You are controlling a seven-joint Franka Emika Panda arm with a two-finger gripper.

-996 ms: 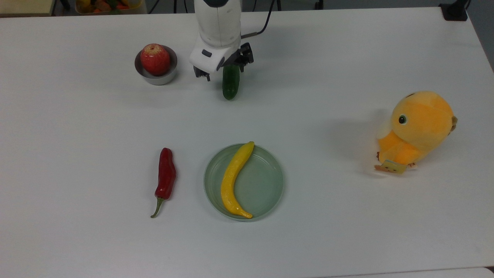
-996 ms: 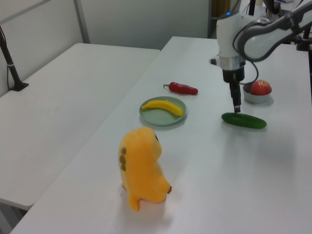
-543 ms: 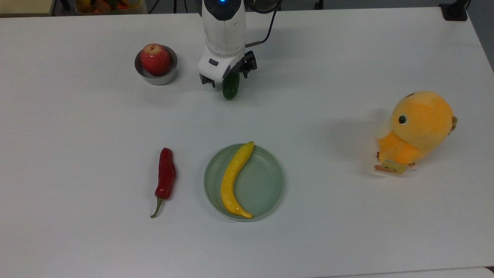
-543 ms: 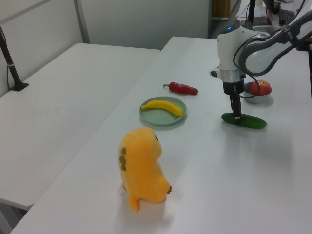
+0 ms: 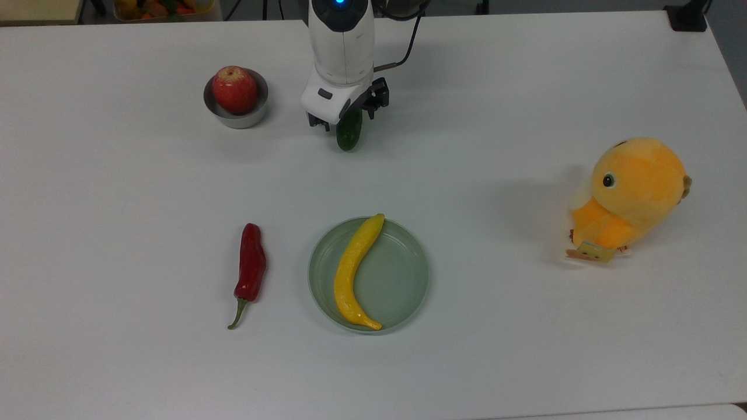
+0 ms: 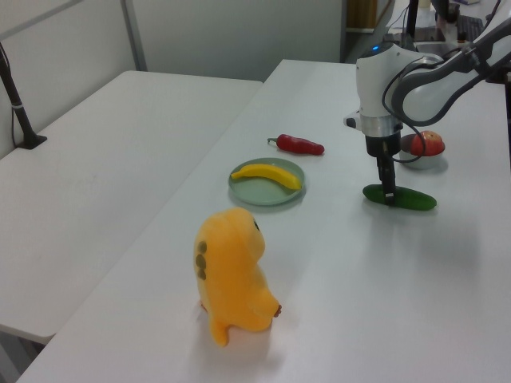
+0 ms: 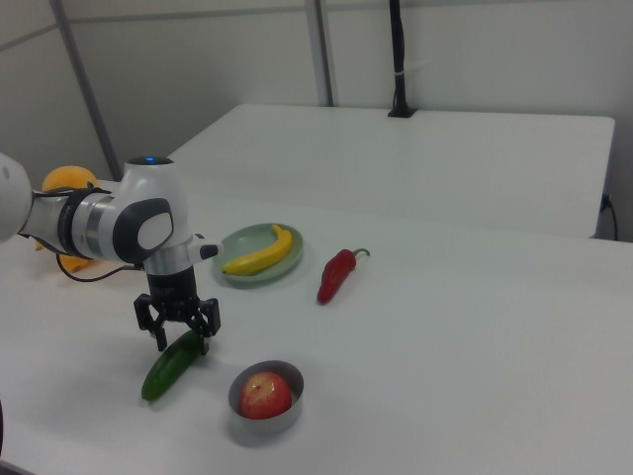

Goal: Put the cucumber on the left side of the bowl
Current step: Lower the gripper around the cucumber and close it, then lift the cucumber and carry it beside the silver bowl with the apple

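- So over the last second the gripper (image 7: pixel 181 337) dropped straight down onto the cucumber (image 5: pixel 349 133). It was hovering above it a second ago, and now the fingers sit low on either side of it, down near the table (image 5: pixel 525 87).
- In the right view the fingers look spread, one on each side of the cucumber, not squeezed in yet. I'd call it open and straddling.
- The cucumber itself hasn't budged. It's flat on the table, on the top view's right of the bowl (image 5: pixel 236 114), with a clear gap between them.
- The bowl has an apple (image 5: pixel 234 88) sitting in it.
- What it means: the approach is done and the grab is the step in hand. My guess is it needs to close, lift, then carry the cucumber across to the bowl's other side.
- Nothing has been moved towards the goal yet.
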